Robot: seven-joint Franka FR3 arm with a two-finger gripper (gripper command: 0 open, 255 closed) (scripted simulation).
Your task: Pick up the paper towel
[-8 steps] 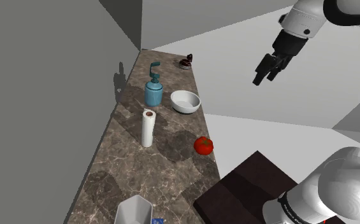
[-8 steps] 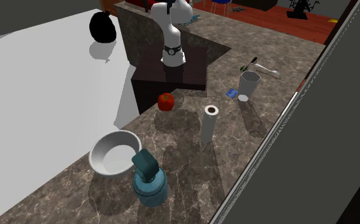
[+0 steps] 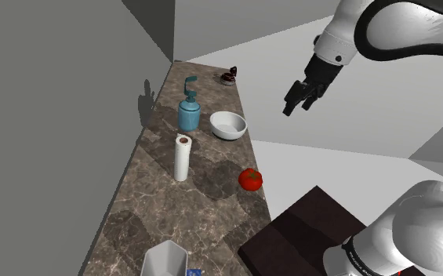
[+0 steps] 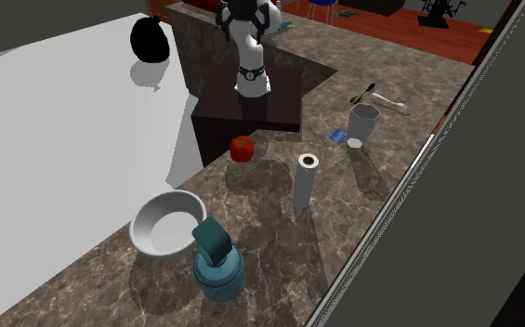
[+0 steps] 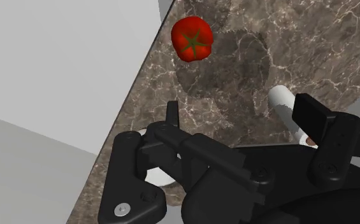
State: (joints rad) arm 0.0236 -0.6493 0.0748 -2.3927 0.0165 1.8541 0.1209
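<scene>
The paper towel (image 3: 182,157) is a slim white roll standing upright in the middle of the brown marbled counter (image 3: 145,216); it stands the same way in the second exterior view (image 4: 305,183). My black gripper (image 3: 296,100) hangs high in the air, off the counter's edge toward the shoulder view's right, above and beyond the white bowl. Its fingers stand apart with nothing between them. In the wrist view the gripper (image 5: 240,108) looks down on the counter, and the roll (image 5: 283,102) pokes out beside one finger, far below it.
A red tomato (image 3: 250,179) lies near the counter's edge, close to the roll. A white bowl (image 3: 227,125) and a teal soap dispenser (image 3: 189,110) stand farther along. A white cup (image 3: 165,260) is at the near end. A grey wall runs along the counter's far side.
The arm has swung the gripper toward the shoulder view's left, nearer the counter's edge. Nothing on the counter has moved.
</scene>
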